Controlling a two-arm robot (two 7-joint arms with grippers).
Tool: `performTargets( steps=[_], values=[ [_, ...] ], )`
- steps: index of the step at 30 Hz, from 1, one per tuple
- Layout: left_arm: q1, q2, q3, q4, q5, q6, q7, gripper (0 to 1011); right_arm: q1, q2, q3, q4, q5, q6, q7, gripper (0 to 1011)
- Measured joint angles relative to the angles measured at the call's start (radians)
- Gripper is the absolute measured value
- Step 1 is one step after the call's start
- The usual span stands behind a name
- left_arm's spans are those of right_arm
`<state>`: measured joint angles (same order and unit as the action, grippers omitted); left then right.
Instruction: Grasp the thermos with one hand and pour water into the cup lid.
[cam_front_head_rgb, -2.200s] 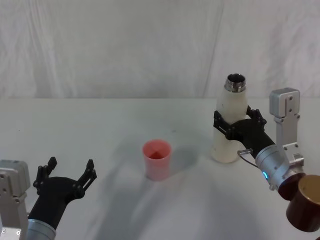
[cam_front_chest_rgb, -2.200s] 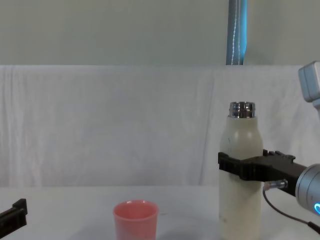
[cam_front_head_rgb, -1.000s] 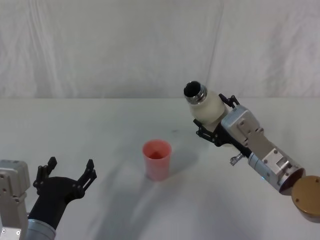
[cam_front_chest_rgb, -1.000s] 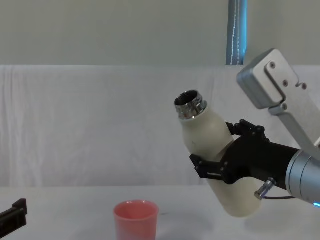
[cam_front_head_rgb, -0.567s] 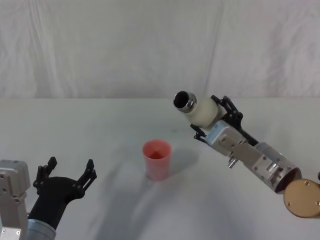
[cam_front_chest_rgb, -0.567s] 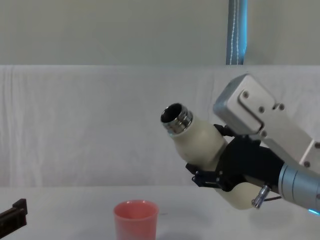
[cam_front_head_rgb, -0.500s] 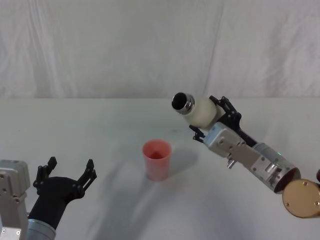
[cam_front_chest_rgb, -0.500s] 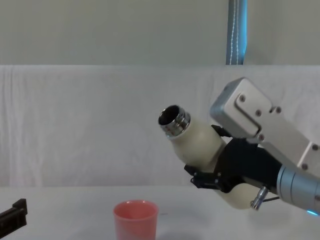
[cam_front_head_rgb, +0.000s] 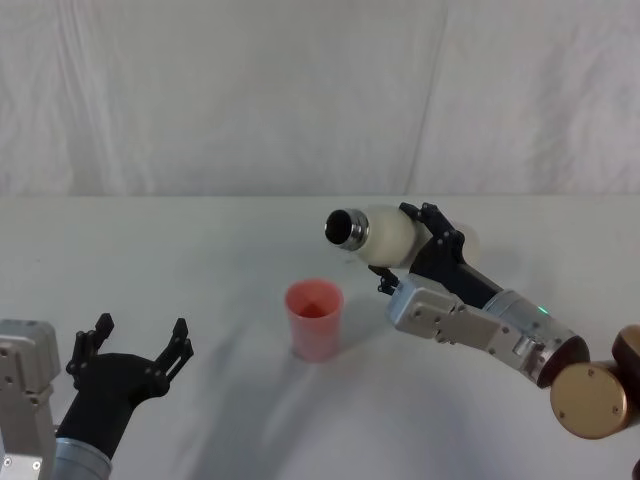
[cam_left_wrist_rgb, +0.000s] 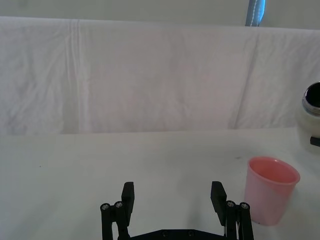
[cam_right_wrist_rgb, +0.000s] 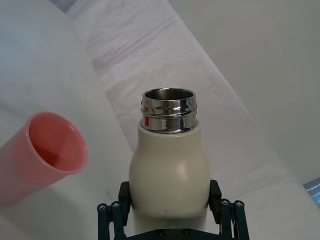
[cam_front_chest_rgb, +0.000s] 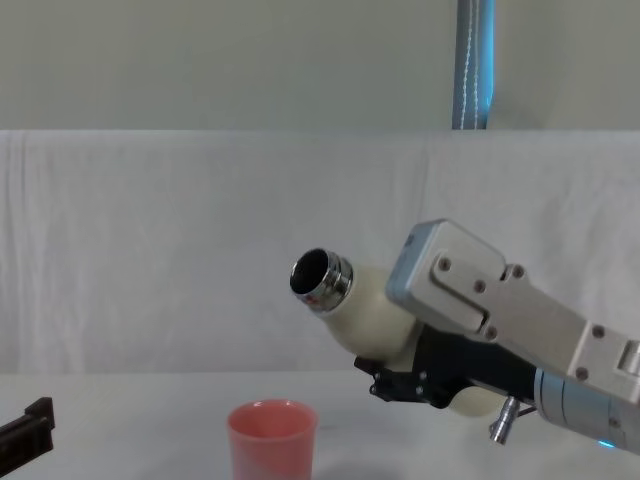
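The cream-white thermos (cam_front_head_rgb: 385, 234) hangs in the air, tipped almost level, its steel neck (cam_front_head_rgb: 345, 228) pointing left above and just right of the cup lid. My right gripper (cam_front_head_rgb: 420, 245) is shut on its body; in the right wrist view the thermos (cam_right_wrist_rgb: 169, 175) sits between the black fingers (cam_right_wrist_rgb: 112, 215). The chest view shows the thermos (cam_front_chest_rgb: 365, 305) with its open mouth up and to the right of the cup lid (cam_front_chest_rgb: 271, 438). The pink cup lid (cam_front_head_rgb: 314, 318) stands upright on the white table; no water stream is visible. My left gripper (cam_front_head_rgb: 135, 352) rests open at the near left, well apart from the cup lid (cam_left_wrist_rgb: 270, 190).
A white cloth hangs as a backdrop (cam_front_head_rgb: 250, 90) behind the table. A blue pole (cam_front_chest_rgb: 474, 65) rises behind the backdrop. Bare table lies between my left gripper (cam_left_wrist_rgb: 172, 204) and the cup lid.
My right gripper has carried the thermos left and tipped it from upright to almost level, bringing the neck close to the cup lid. The left arm has not moved.
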<state>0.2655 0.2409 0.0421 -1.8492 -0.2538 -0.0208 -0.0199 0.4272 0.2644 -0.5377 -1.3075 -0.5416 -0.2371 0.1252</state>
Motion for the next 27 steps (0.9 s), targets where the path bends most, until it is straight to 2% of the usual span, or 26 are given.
performTargets(
  steps=[5, 13, 18, 27],
  values=[
    [0.0, 0.0, 0.0, 0.0, 0.0, 0.0, 0.0, 1001, 0.015, 0.001, -0.015, 0.023, -0.031, -0.01, -0.016, 950],
    [0.0, 0.0, 0.0, 0.0, 0.0, 0.0, 0.0, 1001, 0.033, 0.012, -0.049, 0.038, -0.113, -0.014, -0.067, 950],
    [0.0, 0.0, 0.0, 0.0, 0.0, 0.0, 0.0, 1001, 0.039, 0.019, -0.063, 0.042, -0.157, -0.001, -0.094, 950],
    [0.0, 0.0, 0.0, 0.0, 0.0, 0.0, 0.0, 1001, 0.052, 0.022, -0.078, 0.055, -0.204, 0.031, -0.115, 950]
  ],
)
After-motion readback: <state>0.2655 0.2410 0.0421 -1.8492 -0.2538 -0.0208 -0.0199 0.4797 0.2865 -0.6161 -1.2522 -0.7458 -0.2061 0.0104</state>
